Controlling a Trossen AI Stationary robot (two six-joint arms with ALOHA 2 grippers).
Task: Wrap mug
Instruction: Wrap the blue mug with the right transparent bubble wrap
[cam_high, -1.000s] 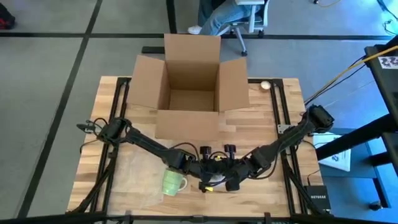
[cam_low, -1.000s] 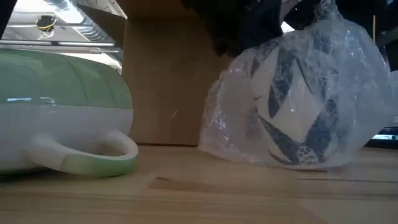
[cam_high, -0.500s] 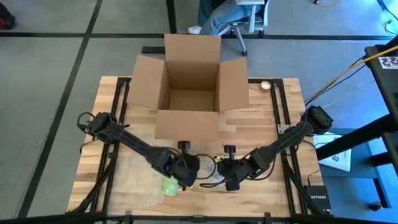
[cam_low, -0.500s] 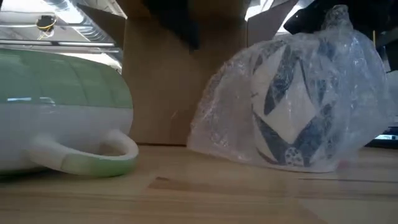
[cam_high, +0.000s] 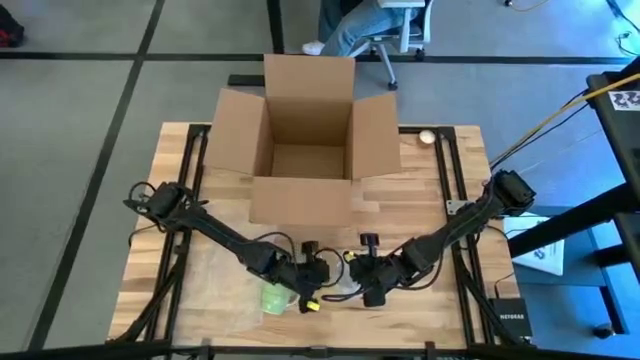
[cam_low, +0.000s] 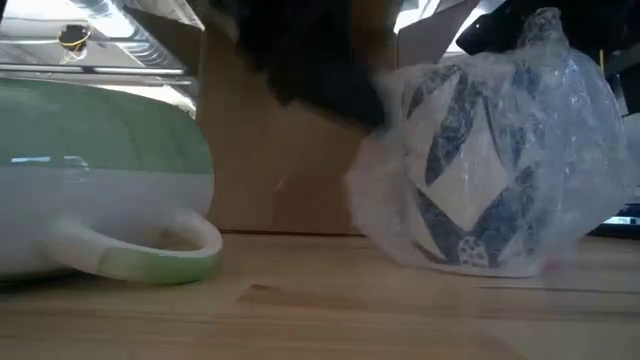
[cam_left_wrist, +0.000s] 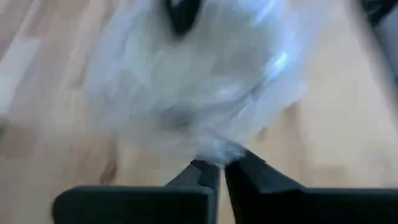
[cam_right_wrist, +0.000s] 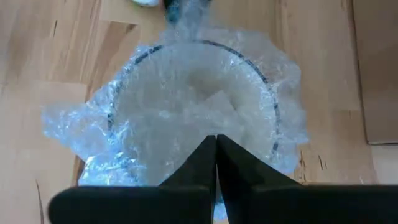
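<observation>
Now both grippers pinch the bubble wrap (cam_low: 480, 170) around a patterned cup: left gripper (cam_left_wrist: 214, 167) and right gripper (cam_right_wrist: 216, 146) shut. Green mug (cam_low: 100, 180) lies left.

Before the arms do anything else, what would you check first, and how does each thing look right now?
1. Right gripper pinching the bubble wrap: ok, fingers shut on it.
2. Left gripper gripping the same wrap: ok, fingers closed on an edge.
3. Patterned cup fully covered: cannot tell, its far side is hidden.
4. Green mug wrapped: not ok, it lies bare on its side.
5. Cardboard box open: ok, flaps spread.
6. Spare wrap sheet flat on the table: ok.
</observation>
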